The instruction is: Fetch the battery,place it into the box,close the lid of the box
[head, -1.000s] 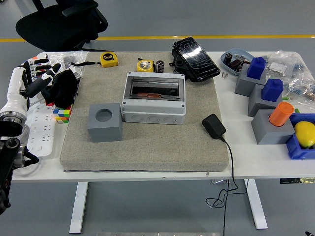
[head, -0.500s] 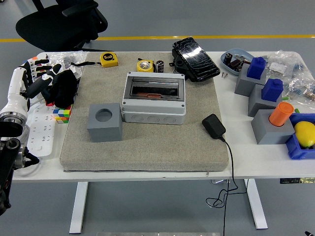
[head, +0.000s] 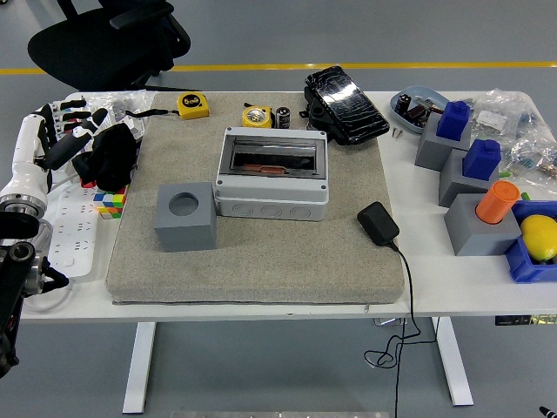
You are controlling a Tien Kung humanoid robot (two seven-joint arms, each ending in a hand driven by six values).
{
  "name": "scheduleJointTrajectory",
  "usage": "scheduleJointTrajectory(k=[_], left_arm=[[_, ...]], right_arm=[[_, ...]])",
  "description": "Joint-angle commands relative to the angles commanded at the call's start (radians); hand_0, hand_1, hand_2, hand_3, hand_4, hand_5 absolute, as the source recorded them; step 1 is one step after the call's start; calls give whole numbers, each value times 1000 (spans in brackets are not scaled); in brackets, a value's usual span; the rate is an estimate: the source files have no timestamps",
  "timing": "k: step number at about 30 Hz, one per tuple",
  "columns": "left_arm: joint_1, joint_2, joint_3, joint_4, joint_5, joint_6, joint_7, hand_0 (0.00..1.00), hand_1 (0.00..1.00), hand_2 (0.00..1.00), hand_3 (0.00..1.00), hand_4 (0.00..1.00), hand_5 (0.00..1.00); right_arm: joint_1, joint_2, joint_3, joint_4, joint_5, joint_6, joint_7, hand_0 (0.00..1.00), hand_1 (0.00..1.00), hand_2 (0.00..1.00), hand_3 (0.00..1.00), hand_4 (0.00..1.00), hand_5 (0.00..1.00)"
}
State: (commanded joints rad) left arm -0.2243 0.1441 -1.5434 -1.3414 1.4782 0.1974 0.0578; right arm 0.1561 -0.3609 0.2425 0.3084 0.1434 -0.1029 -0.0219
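The battery [head: 283, 117], a small dark cylinder, stands at the far edge of the grey mat [head: 261, 261], next to a yellow tape measure [head: 256, 116]. The grey box [head: 272, 187] sits mid-mat; its dark top opening shows an orange-brown part inside. I cannot tell how the lid stands. My left hand [head: 54, 139], white with black fingers, is at the table's far left with its fingers spread and holds nothing, far from the battery and the box. My right hand is out of view.
A grey cube with a round hole [head: 185, 218] stands left of the box. A black adapter [head: 378, 223] with a cable lies to its right. A black case [head: 345, 104] lies behind. A black cloth [head: 110, 157] lies beside my left hand. Grey blocks [head: 474, 226] crowd the right side.
My left hand has drifted slightly up. Nothing else has moved.
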Motion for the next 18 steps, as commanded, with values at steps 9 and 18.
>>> scheduleJointTrajectory(k=[9,18], left_arm=[[4,1,0,-2,1,0,2,550,642,640,673,991,521],[4,0,7,0,1,-2,4,552,642,641,669,991,517]], right_arm=[[-5,3,-3,0,0,1,-2,580,631,660,557,949,492],[-8,3,4,1,-4,0,-1,579,631,660,557,949,496]])
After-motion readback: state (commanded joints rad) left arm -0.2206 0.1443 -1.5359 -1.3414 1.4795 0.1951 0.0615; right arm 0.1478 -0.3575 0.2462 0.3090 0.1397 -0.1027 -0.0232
